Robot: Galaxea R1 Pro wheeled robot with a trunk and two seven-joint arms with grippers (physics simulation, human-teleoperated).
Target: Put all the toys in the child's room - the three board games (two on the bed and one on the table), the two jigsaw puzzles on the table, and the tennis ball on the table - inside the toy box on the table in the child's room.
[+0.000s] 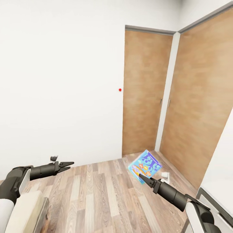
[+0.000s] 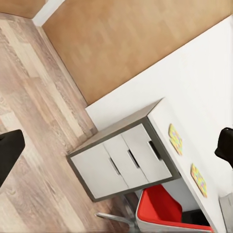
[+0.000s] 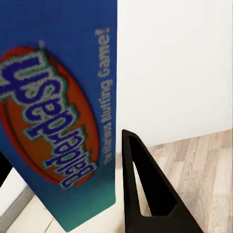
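A blue board game (image 1: 145, 165) with orange and white print hangs tilted above the wood floor, and my right gripper (image 1: 140, 175) is shut on its lower edge. In the right wrist view the board game (image 3: 63, 107) stands close up, pressed by a black finger (image 3: 145, 189). My left gripper (image 1: 66, 166) is held out over the floor at the left, open and holding nothing. In the left wrist view two jigsaw puzzles (image 2: 175, 139) (image 2: 199, 180) lie flat on the white table (image 2: 187, 159). The toy box and the tennis ball are out of view.
Ahead are a white wall (image 1: 61, 81) and two wooden doors (image 1: 145, 94) (image 1: 200, 106). A grey-framed drawer unit (image 2: 121, 160) stands by the table with a red chair (image 2: 165, 208) beside it. A white, grey-edged furniture corner (image 1: 216, 191) sits at my right.
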